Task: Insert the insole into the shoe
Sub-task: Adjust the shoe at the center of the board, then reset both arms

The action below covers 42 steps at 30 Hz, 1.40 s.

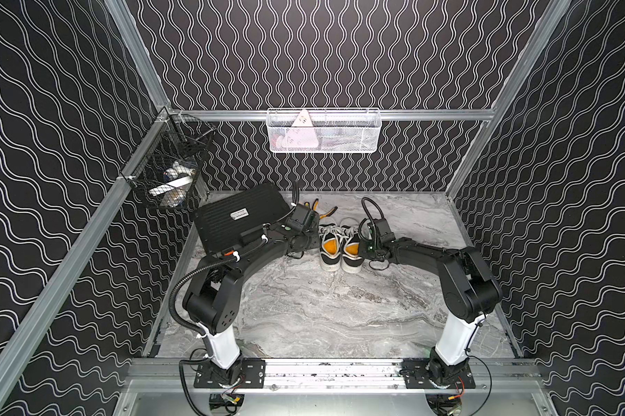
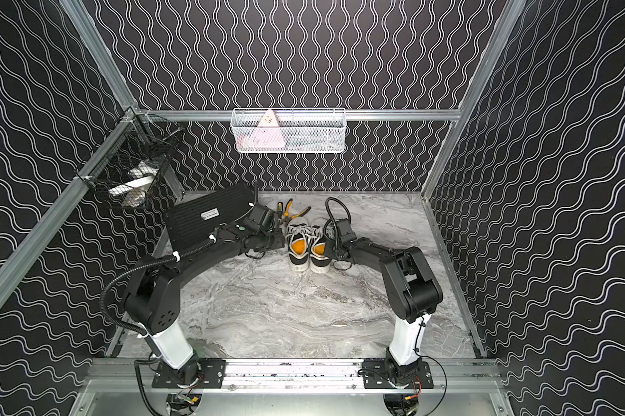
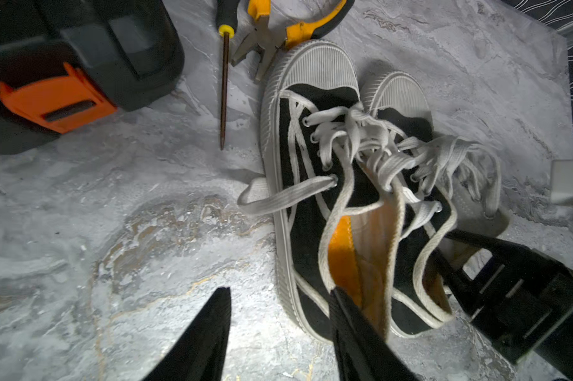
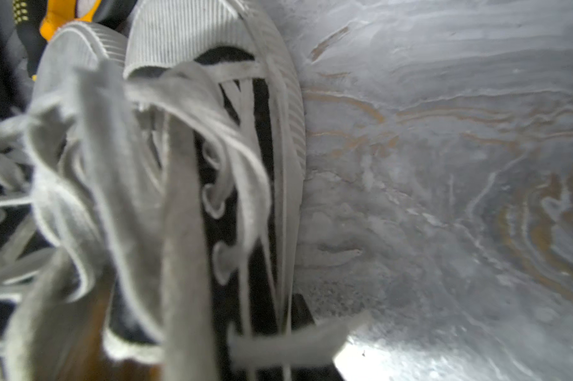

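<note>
Two black-and-white sneakers stand side by side, toes toward the back wall. The left shoe [image 1: 328,260] [image 2: 298,262] [image 3: 298,214] shows an orange insole [image 1: 330,246] [image 3: 341,257] lying inside it. The right shoe [image 1: 351,264] [image 4: 186,33] also shows orange inside. My left gripper [image 1: 315,245] [image 3: 281,297] is open: one fingertip [image 3: 339,298] is at the left shoe's collar and the other [image 3: 224,297] is over the table. My right gripper [image 1: 362,249] [image 3: 450,250] is at the right shoe's opening. Blurred laces hide its jaws in the right wrist view.
A black case [image 1: 239,219] with an orange latch [image 3: 54,102] lies at the back left. A screwdriver [image 3: 224,89] and yellow-handled pliers [image 3: 278,36] lie just beyond the shoe toes. A white mesh basket [image 1: 322,129] and a black wire basket [image 1: 170,169] hang on the walls.
</note>
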Each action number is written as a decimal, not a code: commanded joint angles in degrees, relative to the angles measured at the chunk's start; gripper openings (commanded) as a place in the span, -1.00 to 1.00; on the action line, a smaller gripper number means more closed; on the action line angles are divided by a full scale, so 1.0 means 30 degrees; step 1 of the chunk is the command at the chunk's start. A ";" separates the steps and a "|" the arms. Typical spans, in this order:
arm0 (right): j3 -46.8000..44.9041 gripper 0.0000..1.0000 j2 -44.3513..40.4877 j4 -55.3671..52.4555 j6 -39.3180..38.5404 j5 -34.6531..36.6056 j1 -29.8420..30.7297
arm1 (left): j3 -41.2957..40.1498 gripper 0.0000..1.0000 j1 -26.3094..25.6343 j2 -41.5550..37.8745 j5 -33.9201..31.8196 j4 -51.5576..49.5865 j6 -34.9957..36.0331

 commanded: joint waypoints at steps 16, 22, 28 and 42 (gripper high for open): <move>-0.1176 0.99 -0.7067 -0.2730 -0.1613 0.2564 -0.0611 | 0.0162 0.99 0.3076 -0.2480 -0.3056 -0.1889 0.2560; -0.3692 0.99 -1.0213 -0.0819 -0.1555 0.6923 -0.3159 | -0.3834 0.99 0.4447 -0.6177 -0.5384 0.1616 0.6183; -0.6803 0.99 -1.1072 0.3618 -0.5145 0.9084 -0.4182 | -1.2687 0.99 0.6485 -0.9419 -0.7527 0.9738 0.9442; -1.1357 0.99 -0.7603 1.3055 -0.5481 0.4084 -1.0098 | -1.8599 0.99 0.7137 -0.2083 -0.4753 2.8066 1.2263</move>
